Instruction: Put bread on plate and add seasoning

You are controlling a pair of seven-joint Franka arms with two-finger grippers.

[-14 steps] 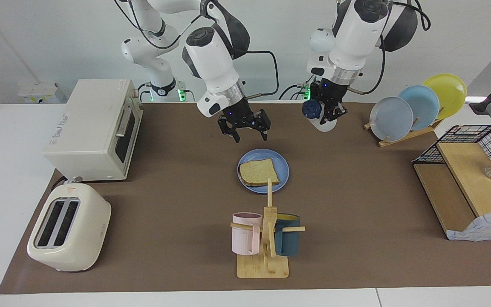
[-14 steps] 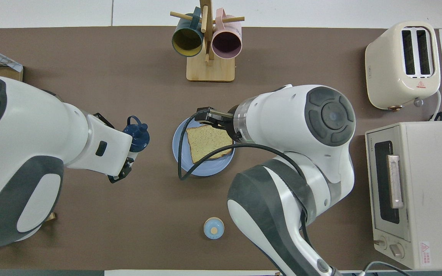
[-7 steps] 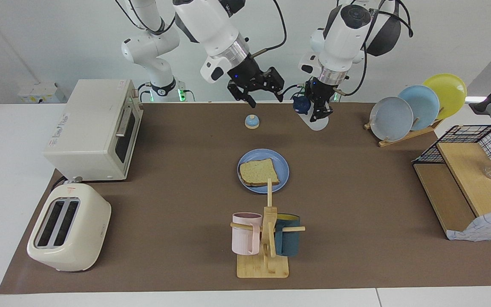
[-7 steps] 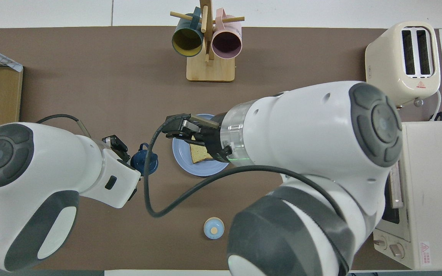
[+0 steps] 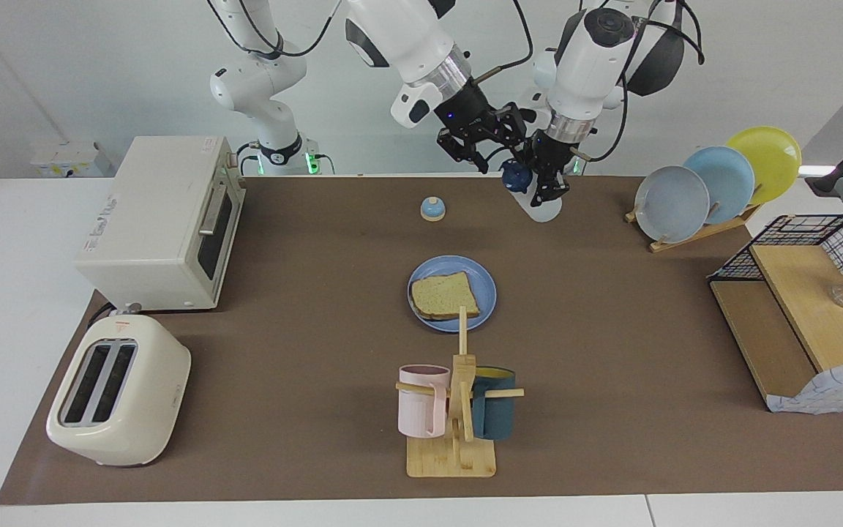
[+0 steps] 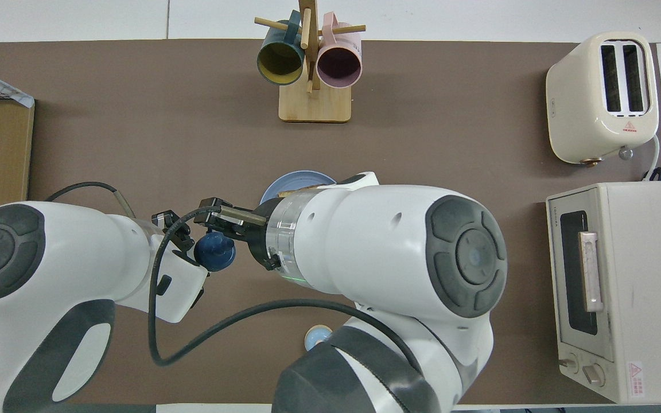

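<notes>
The right gripper (image 5: 492,143) is lifting up high, away from the round blue plate (image 5: 484,282) with the square slice of toast (image 5: 444,295). It is swinging over to the dark blue cap of the small see-through white plastic bottle (image 5: 542,206). Its fingers are closing in a little. The left gripper (image 5: 547,183) is holding that bottle still. The little blue dome on a wooden base (image 5: 432,208) is showing again.
</notes>
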